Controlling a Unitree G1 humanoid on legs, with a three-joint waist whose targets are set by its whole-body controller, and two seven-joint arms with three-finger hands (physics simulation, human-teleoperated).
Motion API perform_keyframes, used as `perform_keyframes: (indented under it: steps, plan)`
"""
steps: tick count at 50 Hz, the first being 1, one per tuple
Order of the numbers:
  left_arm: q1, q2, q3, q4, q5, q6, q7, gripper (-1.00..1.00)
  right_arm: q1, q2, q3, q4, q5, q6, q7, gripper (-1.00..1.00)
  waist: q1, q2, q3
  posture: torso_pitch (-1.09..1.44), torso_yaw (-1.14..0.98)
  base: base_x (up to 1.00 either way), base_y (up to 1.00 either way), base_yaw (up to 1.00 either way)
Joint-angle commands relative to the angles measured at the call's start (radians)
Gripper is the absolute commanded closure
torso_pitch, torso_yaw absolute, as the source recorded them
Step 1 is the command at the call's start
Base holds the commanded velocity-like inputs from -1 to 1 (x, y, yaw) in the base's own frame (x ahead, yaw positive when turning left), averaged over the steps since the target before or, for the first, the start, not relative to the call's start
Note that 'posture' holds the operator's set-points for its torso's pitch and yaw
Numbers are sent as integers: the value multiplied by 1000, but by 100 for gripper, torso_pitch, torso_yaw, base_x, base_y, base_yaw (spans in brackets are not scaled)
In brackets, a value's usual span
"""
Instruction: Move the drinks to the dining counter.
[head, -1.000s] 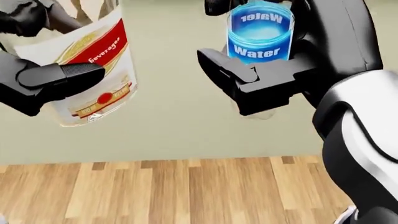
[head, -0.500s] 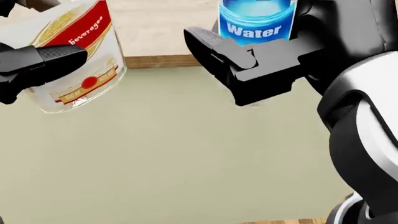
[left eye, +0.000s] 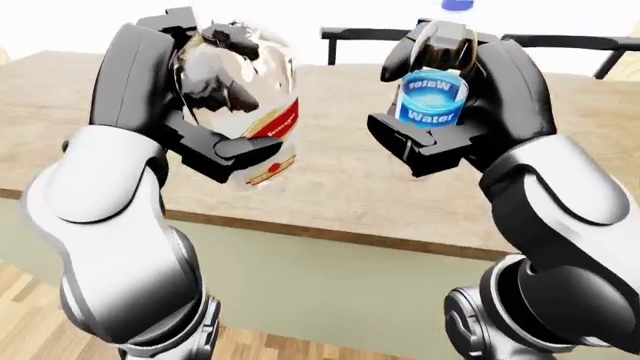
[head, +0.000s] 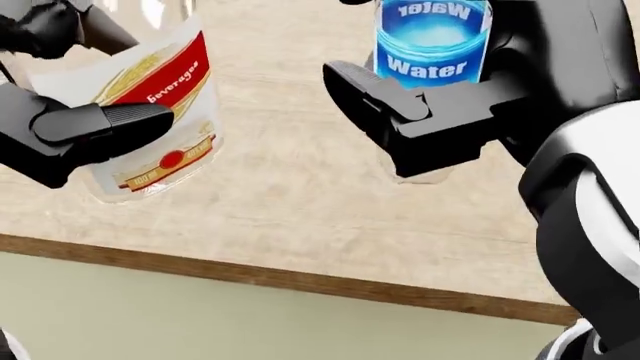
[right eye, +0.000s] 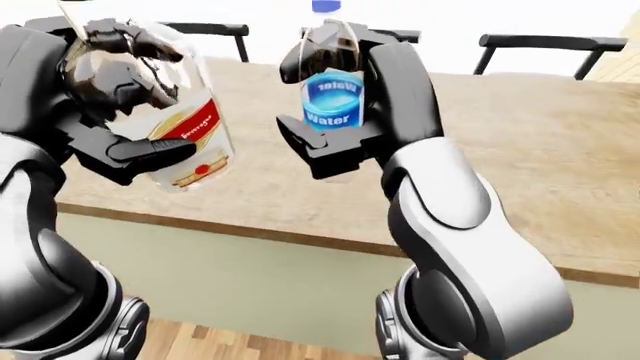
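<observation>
Camera shifted since half a second ago: head view then showed mostly the pale green counter face with the wooden edge near the top, now the dining counter (head: 300, 210) top fills the view and its brown edge sits low. Both bottles keep roughly the same spots in frame, still held. Left hand (left eye: 215, 142) fingers wrapped around the beverage bottle (head: 150, 112), clear with a red and gold label, tilted, bottom toward the view's lower right, held up over the countertop, not touching it. Right hand (right eye: 325, 146) fingers closed around the water bottle (left eye: 432, 97), blue label, blue cap at top, roughly upright, also above the counter surface. Bottles well apart, side by side. Dark chairs (right eye: 540, 45) along the counter's top side in the eye views. Wood floor (left eye: 20, 315) at bottom left.
</observation>
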Motion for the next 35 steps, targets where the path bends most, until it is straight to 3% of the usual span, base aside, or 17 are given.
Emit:
perform_keyframes:
  steps: [1,2,3,8,10,11,12,13,14,16,17,19,21,22,26,30,35]
  plan:
    - [-28,11,21,-15,18,-38,6,100,-36,-2,-6,-16,1,-44,-7,100,10,-25,12,0,0,2,0,0]
    - [-24,9,25,-13,19,-42,6,100,-33,-6,-6,-12,2,-52,-8,100,8,-35,-5,0,0,0,0,0]
    - [-23,8,27,-12,20,-45,5,100,-31,-9,-6,-11,4,-55,-7,100,12,-31,-13,0,0,0,0,0]
    - [-42,15,26,-4,33,-42,-10,100,-52,-24,-14,-4,12,-43,-12,100,9,-5,1,0,0,0,0,0]
    - [-42,15,28,-3,36,-45,-14,100,-56,-26,-14,-8,15,-35,-15,100,7,18,-3,0,0,0,0,0]
    - [-45,17,29,-2,39,-43,-18,100,-54,-36,-6,-9,16,-38,-13,100,12,40,4,0,0,0,0,0]
    - [-50,22,30,-1,42,-41,-24,100,-58,-35,-5,-11,15,-34,-15,100,11,65,-10,0,0,-5,0,0]
    - [-59,27,30,2,45,-35,-30,100,-64,-36,-3,-15,16,-27,-15,100,-10,61,-35,0,0,-59,37,0]
    - [-67,29,32,6,47,-34,-34,100,-70,-37,-2,-12,15,-25,-15,100,2,25,-55,0,0,-79,45,0]
    - [-77,33,35,9,51,-30,-41,100,-83,-39,-4,-10,14,-14,-15,100,9,-1,-29,0,0,-79,45,0]
    - [-79,37,31,6,55,-25,-45,100,-90,-39,-8,-11,15,-4,-14,100,9,-5,-26,0,0,-59,45,0]
    - [-89,40,30,12,60,-22,-51,100,-99,-42,-12,-7,13,3,-13,100,2,17,-39,0,0,-14,15,0]
    - [-90,39,27,11,66,-23,-57,100,-96,-45,-10,15,9,-13,-12,100,0,71,-29,0,0,0,0,0]
    - [-90,37,28,13,69,-25,-58,100,-98,-48,-3,34,5,-26,-13,100,3,59,-28,0,0,0,0,0]
    - [-89,28,32,19,77,-35,-63,100,-98,-57,22,149,-18,-124,-14,100,-2,65,-14,0,0,0,0,0]
    - [-88,25,37,20,82,-40,-68,100,-111,-63,30,252,-40,-204,-13,100,-17,59,15,0,0,0,0,0]
    - [-91,25,33,19,93,-38,-76,100,-139,-70,32,397,-76,-297,-25,100,-15,44,15,0,0,0,0,0]
